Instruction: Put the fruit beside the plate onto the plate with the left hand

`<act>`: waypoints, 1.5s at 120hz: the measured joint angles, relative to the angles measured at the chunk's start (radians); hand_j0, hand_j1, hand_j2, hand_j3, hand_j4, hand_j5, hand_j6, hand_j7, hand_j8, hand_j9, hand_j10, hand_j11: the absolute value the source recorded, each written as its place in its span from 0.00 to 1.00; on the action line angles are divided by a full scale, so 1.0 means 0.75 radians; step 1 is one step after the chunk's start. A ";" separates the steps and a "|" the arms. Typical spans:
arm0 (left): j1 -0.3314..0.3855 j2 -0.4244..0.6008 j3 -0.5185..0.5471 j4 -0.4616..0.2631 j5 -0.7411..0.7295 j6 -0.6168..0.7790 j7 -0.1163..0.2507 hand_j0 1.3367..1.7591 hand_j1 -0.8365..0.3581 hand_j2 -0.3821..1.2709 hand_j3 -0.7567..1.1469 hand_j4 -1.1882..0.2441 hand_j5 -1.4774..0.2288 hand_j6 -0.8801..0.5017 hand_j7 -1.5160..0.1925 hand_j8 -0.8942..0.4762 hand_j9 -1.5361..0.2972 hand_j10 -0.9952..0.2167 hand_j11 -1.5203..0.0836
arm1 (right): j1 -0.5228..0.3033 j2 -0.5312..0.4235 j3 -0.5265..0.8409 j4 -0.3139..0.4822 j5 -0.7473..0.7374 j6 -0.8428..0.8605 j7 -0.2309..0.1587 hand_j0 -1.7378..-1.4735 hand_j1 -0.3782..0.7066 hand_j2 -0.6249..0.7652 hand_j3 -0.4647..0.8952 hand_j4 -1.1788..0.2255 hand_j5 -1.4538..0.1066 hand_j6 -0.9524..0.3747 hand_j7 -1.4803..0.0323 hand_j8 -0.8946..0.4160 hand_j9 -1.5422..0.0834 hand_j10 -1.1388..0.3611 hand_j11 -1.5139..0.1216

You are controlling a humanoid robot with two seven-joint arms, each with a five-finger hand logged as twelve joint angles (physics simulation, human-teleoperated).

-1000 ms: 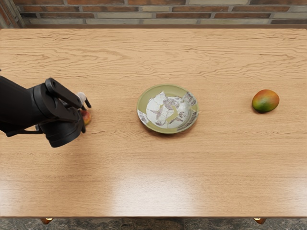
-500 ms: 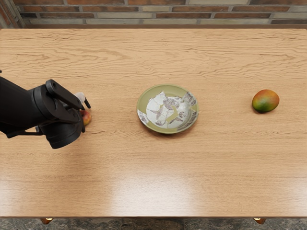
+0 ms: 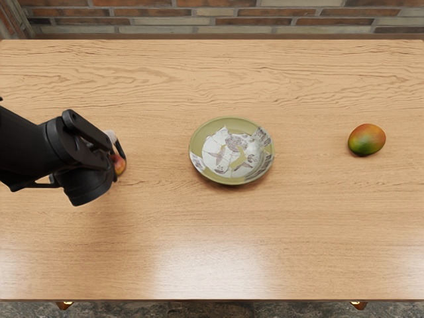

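Observation:
A small red-yellow fruit (image 3: 120, 165) lies on the table left of the plate, mostly hidden behind my left hand (image 3: 114, 154). The black left arm comes in from the left edge, and its fingers curl over and around the fruit, which still rests on the wood. The green plate (image 3: 197, 147), with a white and grey pattern inside, sits at the table's middle with nothing on it. The hand is about a plate's width to the left of the plate.
A red-green mango (image 3: 366, 139) lies far right on the wooden table (image 3: 218, 238). A brick wall runs along the back edge.
The left hand's fingers have drawn in tighter over the small fruit, and the wrist has shifted slightly. Fruit, plate and mango stay where they were.

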 joint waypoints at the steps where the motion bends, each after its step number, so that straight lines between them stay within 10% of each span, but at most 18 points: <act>1: -0.001 0.000 0.000 0.000 -0.001 -0.001 0.000 0.75 0.42 0.40 0.40 0.42 0.32 0.33 0.34 0.32 0.32 0.25 0.36 | 0.000 0.000 0.000 0.000 0.000 0.000 0.000 0.30 0.05 0.45 0.34 0.82 0.91 0.70 0.96 0.67 0.93 0.74 0.91; 54: -0.295 0.033 -0.165 -0.019 -0.027 -0.267 0.049 0.75 0.40 0.50 0.40 0.38 0.25 0.34 0.27 0.35 0.28 0.19 0.31 | 0.000 0.000 0.000 0.000 0.000 0.000 0.000 0.30 0.05 0.45 0.34 0.82 0.91 0.70 0.96 0.67 0.93 0.74 0.91; 100: -0.269 0.000 -0.536 0.119 -0.020 -0.339 0.050 0.76 0.38 0.58 0.40 0.32 0.21 0.34 0.27 0.35 0.27 0.17 0.29 | 0.000 0.000 0.000 0.000 0.000 0.000 0.000 0.30 0.05 0.45 0.34 0.82 0.91 0.70 0.96 0.67 0.93 0.74 0.91; 180: -0.104 0.000 -0.609 0.291 0.028 -0.325 0.058 0.76 0.40 0.59 0.40 0.34 0.29 0.29 0.33 0.29 0.32 0.23 0.36 | 0.000 0.000 0.000 0.000 0.000 0.000 0.000 0.30 0.05 0.45 0.34 0.82 0.91 0.70 0.96 0.67 0.93 0.74 0.91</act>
